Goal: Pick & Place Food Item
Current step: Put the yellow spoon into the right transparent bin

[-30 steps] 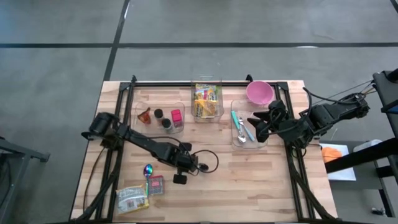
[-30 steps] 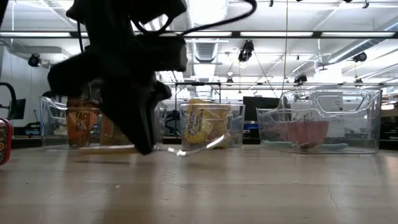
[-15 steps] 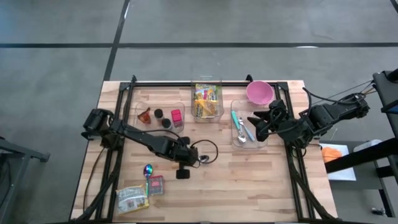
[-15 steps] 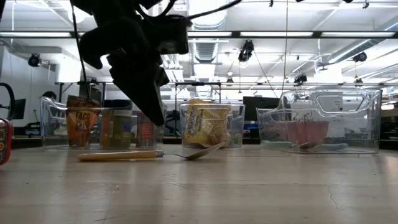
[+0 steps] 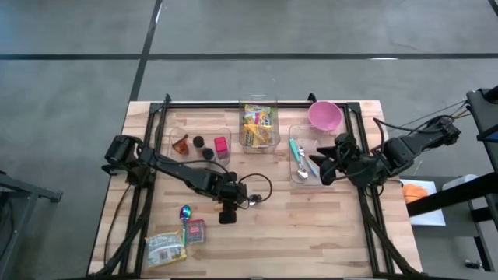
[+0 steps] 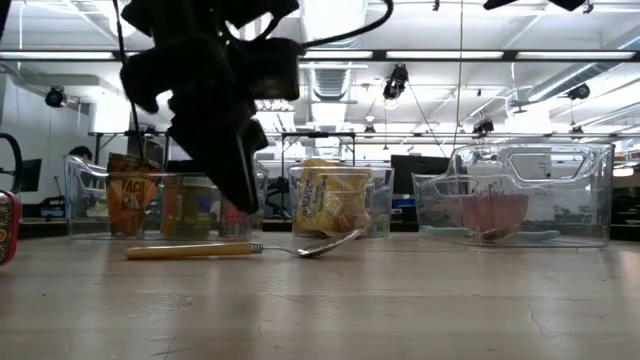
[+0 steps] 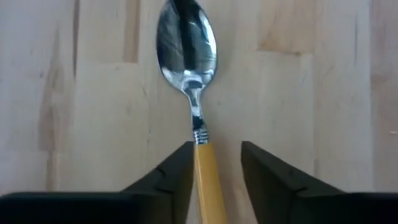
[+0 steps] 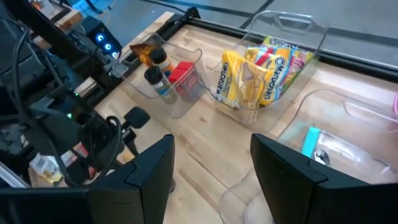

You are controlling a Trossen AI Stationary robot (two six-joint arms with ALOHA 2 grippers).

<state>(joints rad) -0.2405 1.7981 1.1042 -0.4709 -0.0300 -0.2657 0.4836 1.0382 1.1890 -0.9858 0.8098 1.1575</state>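
A spoon with a yellow handle (image 7: 208, 180) and a steel bowl (image 7: 185, 43) lies flat on the wooden table near its middle (image 6: 200, 249). My left gripper (image 7: 216, 155) hangs just above the handle, open, with one finger on either side of it. In the low view its fingertips (image 6: 245, 200) stand clear above the spoon. My right gripper (image 8: 211, 162) is open with nothing between its fingers and hovers over the right-hand clear bin (image 5: 307, 159). Yellow snack bags (image 8: 252, 74) stand in the middle bin (image 5: 259, 126).
A left bin (image 5: 202, 145) holds small bottles and a red item. A pink bowl (image 5: 324, 116) sits at the far right. At the front left lie a food packet (image 5: 166, 247), a small red tin (image 5: 194, 231) and an iridescent spoon (image 5: 185, 211). Bare wood lies at the front right.
My left gripper has risen from the table top and shifted slightly toward the far right. The spoon, tipped under the gripper a second ago with its handle partly hidden, now lies flat on the table with the whole handle showing and the fingers clear above it.
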